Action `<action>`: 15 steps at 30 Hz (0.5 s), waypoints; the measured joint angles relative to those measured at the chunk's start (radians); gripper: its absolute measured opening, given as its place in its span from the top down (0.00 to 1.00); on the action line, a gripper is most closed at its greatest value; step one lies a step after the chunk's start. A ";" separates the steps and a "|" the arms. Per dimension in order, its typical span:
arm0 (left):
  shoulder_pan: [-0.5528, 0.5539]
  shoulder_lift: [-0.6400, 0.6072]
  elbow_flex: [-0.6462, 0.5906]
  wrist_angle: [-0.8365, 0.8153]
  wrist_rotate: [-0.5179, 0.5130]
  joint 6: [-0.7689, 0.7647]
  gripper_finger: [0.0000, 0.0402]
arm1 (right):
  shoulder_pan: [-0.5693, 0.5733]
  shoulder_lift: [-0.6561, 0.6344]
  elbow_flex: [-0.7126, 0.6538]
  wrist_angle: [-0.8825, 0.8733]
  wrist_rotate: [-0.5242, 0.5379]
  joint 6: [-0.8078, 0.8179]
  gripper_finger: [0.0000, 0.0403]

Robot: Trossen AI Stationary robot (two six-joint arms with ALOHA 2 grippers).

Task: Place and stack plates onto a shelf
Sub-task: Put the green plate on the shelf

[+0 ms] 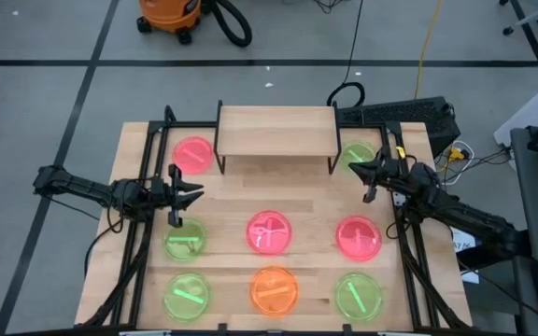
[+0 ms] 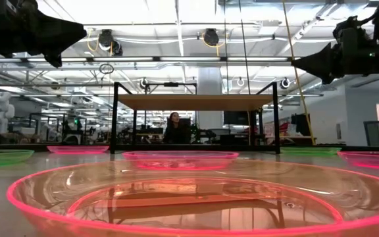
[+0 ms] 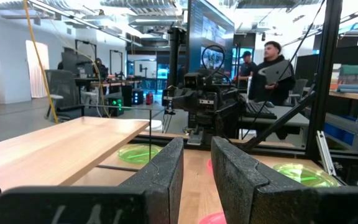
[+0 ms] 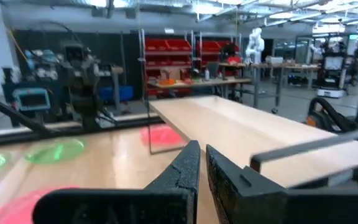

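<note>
The light-wood shelf (image 1: pixel 274 131) stands on thin black legs at the table's far middle, with nothing on it. Several plates lie flat on the tabletop. A pink one (image 1: pixel 192 154) and a green one (image 1: pixel 360 154) flank the shelf. A green (image 1: pixel 185 241), a pink (image 1: pixel 269 232) and a pink (image 1: pixel 358 237) form the middle row. A green (image 1: pixel 187 297), an orange (image 1: pixel 274 289) and a green (image 1: pixel 358 296) form the near row. My left gripper (image 1: pixel 197 192) hovers left of the shelf, slightly open. My right gripper (image 1: pixel 355 169) hovers by the shelf's right end, shut. Both are empty and held above the table.
Black frame rails (image 1: pixel 148 233) run along the table's left and right sides (image 1: pixel 409 252). Cables and a dark box (image 1: pixel 400 114) lie behind the far right corner. Bare wood shows between the plate rows. People (image 3: pixel 272 68) stand in the room beyond the table.
</note>
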 joint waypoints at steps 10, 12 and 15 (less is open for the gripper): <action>0.000 0.000 0.000 0.000 0.000 0.000 0.78 | 0.000 0.217 0.128 -0.037 0.004 -0.077 0.97; 0.000 0.000 0.000 0.000 0.000 0.000 0.78 | 0.000 0.255 0.161 -0.066 0.025 -0.099 0.97; 0.000 0.000 0.000 0.000 0.000 0.000 0.78 | 0.000 0.291 0.209 -0.106 0.044 -0.134 0.97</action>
